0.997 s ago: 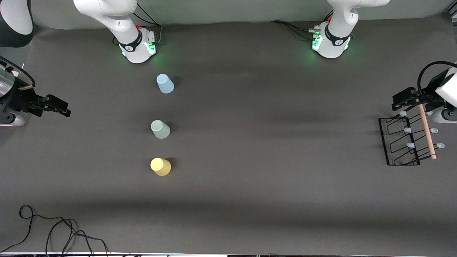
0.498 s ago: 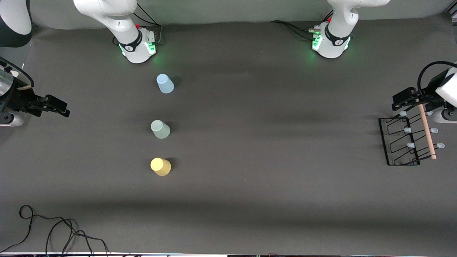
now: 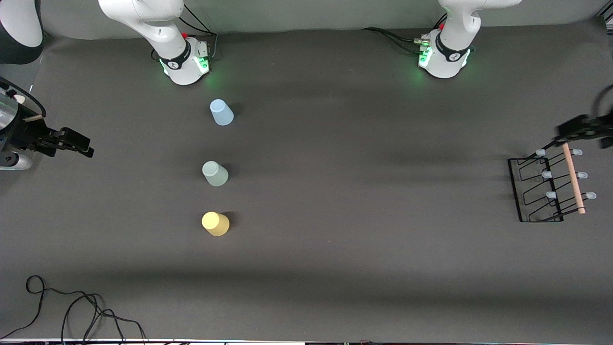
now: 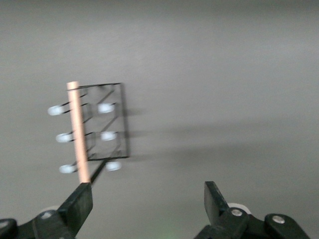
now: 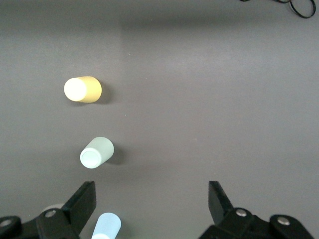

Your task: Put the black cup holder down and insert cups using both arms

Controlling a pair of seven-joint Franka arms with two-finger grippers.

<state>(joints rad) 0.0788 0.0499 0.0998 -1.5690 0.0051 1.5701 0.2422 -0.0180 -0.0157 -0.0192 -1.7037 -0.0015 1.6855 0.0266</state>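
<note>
Hovering over the handle end of the black cup holder (image 3: 546,187) farthest from the front camera, left pincer (image 3: 572,130) wide open, grasping nothing, wooden handle (image 3: 573,178) running toward the camera. Waiting off the right arm's end of the table (image 3: 335,249), right pincer (image 3: 76,143) equally released, with blue cup (image 3: 221,112), green cup (image 3: 215,173) and yellow cup (image 3: 215,223) standing upside down in a row. Blurred and cut off at the frame edge, left wrist hard to make out.

Grey table (image 3: 364,201), loose black cable (image 3: 76,311)
</note>
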